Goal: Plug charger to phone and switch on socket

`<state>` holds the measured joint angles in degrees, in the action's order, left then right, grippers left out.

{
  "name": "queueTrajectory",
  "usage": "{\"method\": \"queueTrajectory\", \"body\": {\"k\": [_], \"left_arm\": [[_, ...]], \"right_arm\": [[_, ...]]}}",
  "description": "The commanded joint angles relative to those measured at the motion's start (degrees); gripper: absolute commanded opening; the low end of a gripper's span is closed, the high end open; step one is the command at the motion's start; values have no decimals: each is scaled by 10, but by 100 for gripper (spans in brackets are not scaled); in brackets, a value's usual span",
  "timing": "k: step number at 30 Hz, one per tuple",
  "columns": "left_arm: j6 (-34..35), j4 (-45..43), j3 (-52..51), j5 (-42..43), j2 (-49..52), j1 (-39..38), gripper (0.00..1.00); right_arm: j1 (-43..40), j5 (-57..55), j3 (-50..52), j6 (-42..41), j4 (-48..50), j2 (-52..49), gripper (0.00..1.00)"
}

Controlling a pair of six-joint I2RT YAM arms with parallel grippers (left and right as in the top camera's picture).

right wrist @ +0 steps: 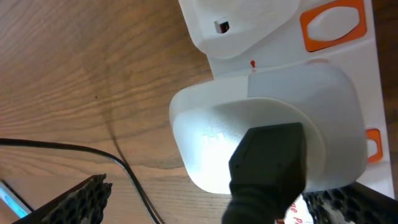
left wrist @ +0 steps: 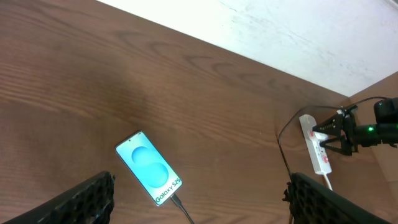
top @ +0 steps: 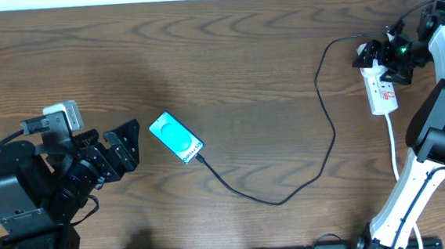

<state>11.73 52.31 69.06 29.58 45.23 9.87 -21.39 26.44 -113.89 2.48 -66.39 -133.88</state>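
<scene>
From overhead I see the surface (top: 225,54) end in a pale strip along its far edge. Bare wood lies open all around the phone (top: 175,138), which sits left of centre. Its screen is turquoise with a darker oval and "Galaxy S25" printed at one end.

Its long axis runs diagonally, far-left to near-right. The charger (top: 329,133) meets its near-right short edge, then loops across the middle and up to the socket (top: 381,90).

The socket is a narrow white strip with red marks, close to the far right corner. It lies lengthwise near to far, and its white lead trails toward me.

My left end effector (top: 127,145) sits just left of the phone, fingers spread wide and gripping nothing. My right end effector (top: 382,54) is at the socket's far end, also spread wide. In its wrist view a white adapter (right wrist: 267,124) shows between the fingers.
</scene>
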Motion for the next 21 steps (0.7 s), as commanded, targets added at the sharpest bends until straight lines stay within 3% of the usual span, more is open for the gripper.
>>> {"method": "queueTrajectory", "body": {"k": [1,21], "left_arm": [[-10,1,12,-7,0,2,89],[-10,1,12,-7,0,2,89]], "right_arm": [[3,-19,-13,-3,4,-12,98],[-10,-29,-46,-3,-16,-12,99]]}}
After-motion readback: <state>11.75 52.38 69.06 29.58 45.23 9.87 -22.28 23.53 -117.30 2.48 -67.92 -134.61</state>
